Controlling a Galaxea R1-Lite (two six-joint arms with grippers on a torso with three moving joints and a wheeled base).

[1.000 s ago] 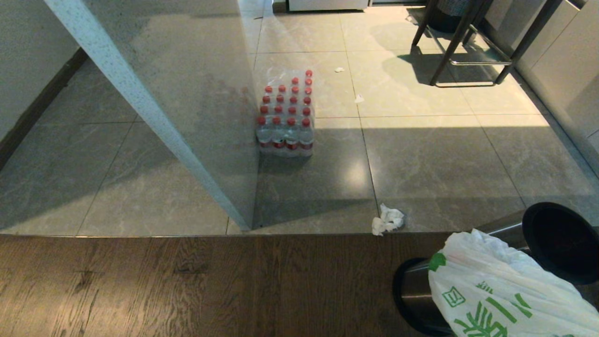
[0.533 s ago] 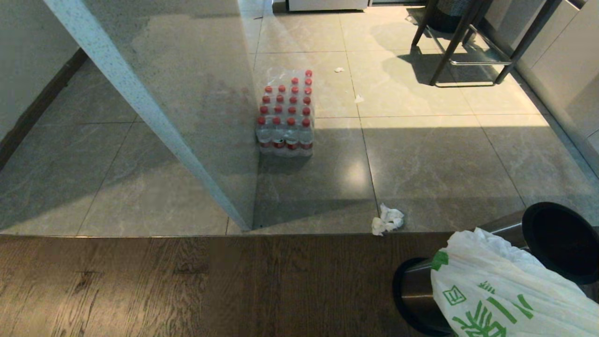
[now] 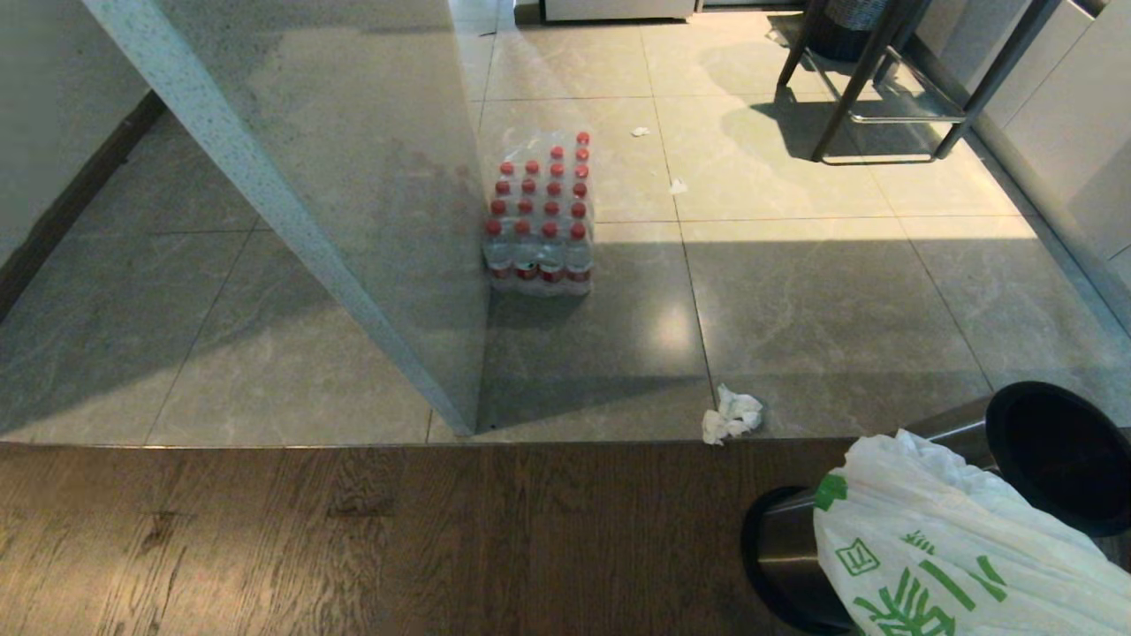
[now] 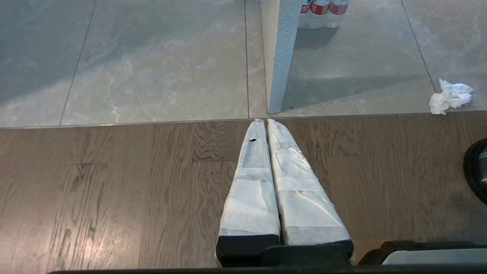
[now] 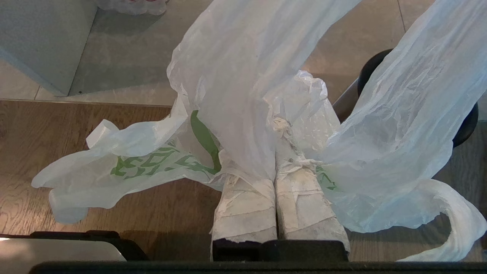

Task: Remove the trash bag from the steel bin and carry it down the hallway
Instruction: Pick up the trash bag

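The right gripper (image 5: 274, 179), its 2 cloth-wrapped jaws pressed together on a fold of plastic, pinches the thin white crinkly trash bag (image 5: 243, 95) printed with green characters. The film billows up past the jaw tips and spills to both sides of them, 1 lobe drooping low over the brown wood-grain floor (image 3: 353, 548) beneath the jaws. The small round brushed-steel bin (image 3: 786, 548) with its thick black rim stands upright just beyond the jaws, its dark mouth (image 5: 462, 125) partly veiled by the bag. In the head view the bag (image 3: 937, 548) drapes over the bin's flank; whether any part is caught inside cannot be told.

The left gripper (image 4: 263, 123) hangs idle above the same wooden floor, jaws pressed together on nothing, their tips pointing toward the seam where the wood meets glossy grey tiles (image 4: 152, 68).

Ahead of both jaws lie a crumpled white tissue (image 3: 732, 413), a grey speckled partition (image 3: 380, 221) and a shrink-wrapped pack of red-capped bottles (image 3: 541, 221).

The pinch looks slight: only a thin gather of film sits between the jaws, so a jolt while driving could let it slide free. The low lobe could drag or snag on the bin's rim, tearing the plastic or towing the bin along. The loose film may also hide obstacles from the wrist camera.
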